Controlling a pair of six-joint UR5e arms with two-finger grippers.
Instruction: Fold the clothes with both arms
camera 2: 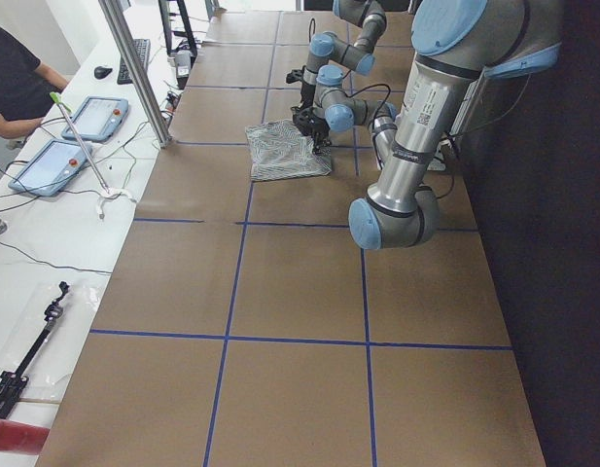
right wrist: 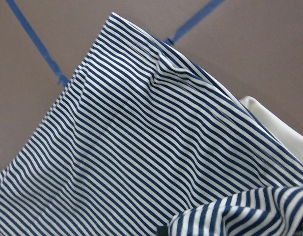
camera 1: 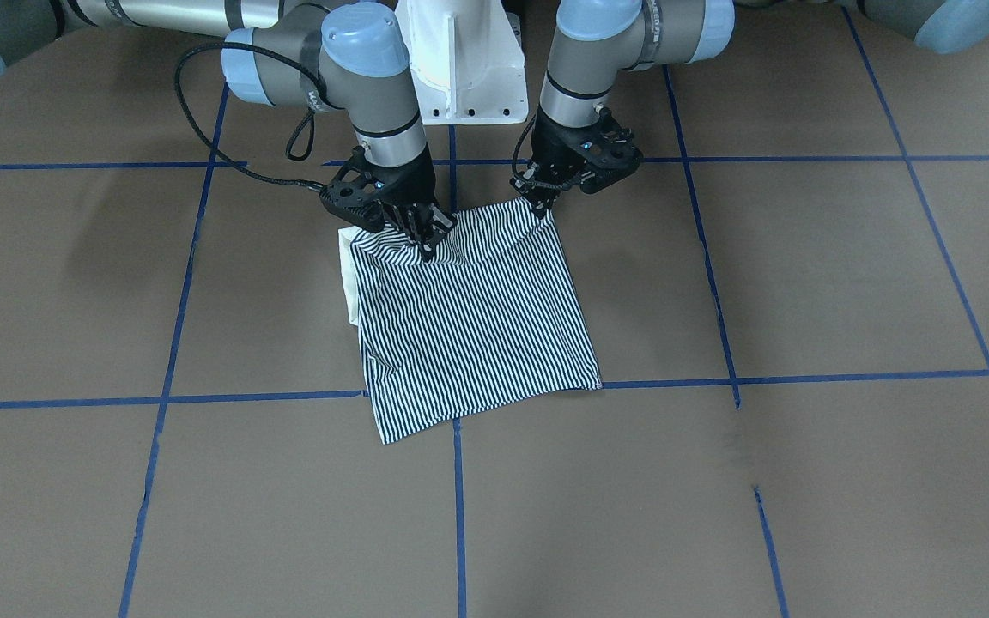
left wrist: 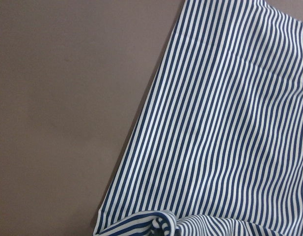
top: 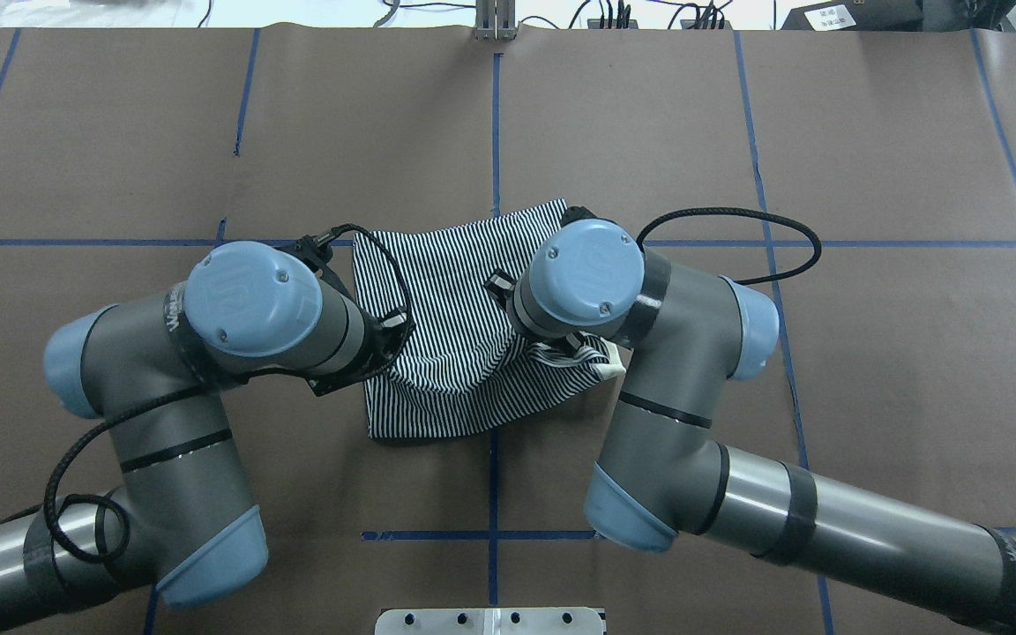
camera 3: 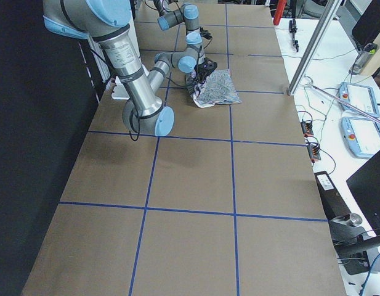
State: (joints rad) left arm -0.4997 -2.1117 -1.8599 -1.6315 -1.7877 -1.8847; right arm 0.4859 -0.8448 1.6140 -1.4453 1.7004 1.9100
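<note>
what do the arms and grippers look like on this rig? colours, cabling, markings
Left arm and right arm match: silver-grey tubular links, darker grey joint housings, light blue round caps, black bands with white lettering too small to read. Left gripper and right gripper are black, two-fingered, with open skeletal frames. A black cable loops loose by each wrist.

The shirt (camera 1: 477,318) lies on the bench (camera 1: 803,275) before the pedestal (camera 1: 460,60). The left gripper (camera 1: 540,204) meets its pedestal-side left corner, the right gripper (camera 1: 421,240) the same edge rightward.
</note>
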